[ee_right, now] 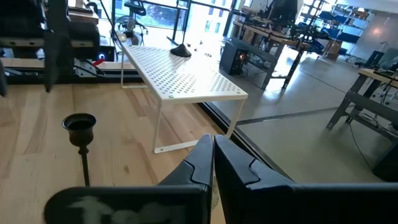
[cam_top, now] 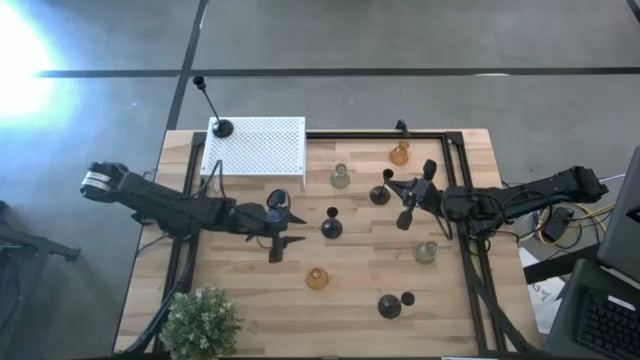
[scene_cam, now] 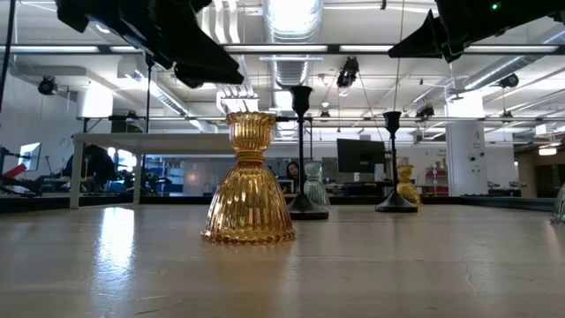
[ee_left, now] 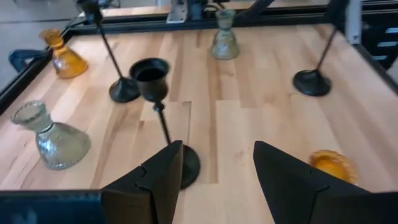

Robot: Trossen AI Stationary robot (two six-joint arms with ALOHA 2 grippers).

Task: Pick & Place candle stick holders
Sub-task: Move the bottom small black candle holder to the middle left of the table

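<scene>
Nearest the low camera stands an amber glass holder (scene_cam: pixel 249 181), upright on the wooden table (scene_cam: pixel 371 265). In the high view we read the table top as a clock face, twelve at the far edge; this holder (cam_top: pixel 317 279) sits at about six o'clock from centre.

The left gripper (cam_top: pixel 298 228) hovers at nine o'clock from a black holder (cam_top: pixel 331 226) near the table centre. Its jaws are half open and grip nothing. In the left wrist view the holder's round base (ee_left: pixel 189 167) lies just ahead of the gap between the fingers (ee_left: pixel 158 180), partly hidden by one of them.

The right gripper (cam_top: pixel 400 190) hovers at about two o'clock from centre, just beside a second black holder (cam_top: pixel 380 193). Its jaws are pressed together and hold nothing. We cannot tell whether the fingertips touch that holder.

Remaining holders, all upright as far as we can tell:
- pale green holder (cam_top: pixel 340 177), twelve o'clock;
- second amber holder (cam_top: pixel 400 154), one o'clock;
- second pale green holder (cam_top: pixel 426 252), four o'clock;
- third black holder (cam_top: pixel 390 305), five o'clock.

A white perforated shelf (cam_top: pixel 255 147) occupies eleven o'clock and a potted plant (cam_top: pixel 200 322) seven o'clock.
</scene>
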